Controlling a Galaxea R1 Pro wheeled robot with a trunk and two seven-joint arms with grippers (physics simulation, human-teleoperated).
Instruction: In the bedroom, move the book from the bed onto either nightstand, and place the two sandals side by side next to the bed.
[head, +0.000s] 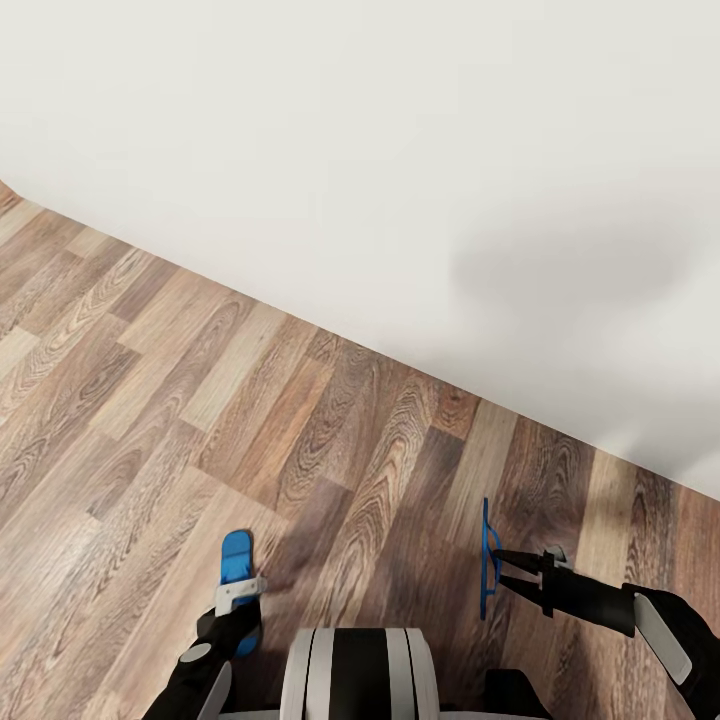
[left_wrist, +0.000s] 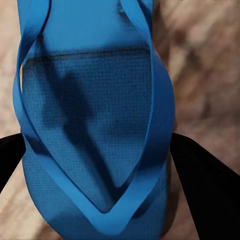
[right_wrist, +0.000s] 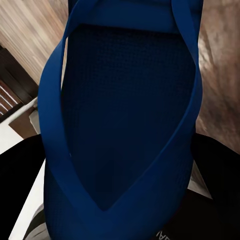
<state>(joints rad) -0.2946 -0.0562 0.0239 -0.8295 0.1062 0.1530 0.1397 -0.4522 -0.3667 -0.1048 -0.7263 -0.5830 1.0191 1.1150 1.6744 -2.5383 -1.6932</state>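
Two bright-blue sandals are held just above the wood-plank floor. My left gripper (head: 238, 603) is shut on one sandal (head: 237, 562), which lies flat with its toe pointing toward me. In the left wrist view this sandal (left_wrist: 90, 100) sits strap-side up between the dark fingers (left_wrist: 207, 192). My right gripper (head: 499, 567) is shut on the other sandal (head: 486, 560), which hangs edge-on and upright. The right wrist view has that sandal (right_wrist: 125, 115) close up and in shadow. The book, the bed and the nightstand are out of view.
A white wall (head: 420, 170) runs diagonally across the far side, meeting the brown plank floor (head: 200, 400) a short way ahead of both grippers. My white trunk (head: 360, 675) is at the bottom centre. A bit of dark brown furniture (right_wrist: 11, 82) edges the right wrist view.
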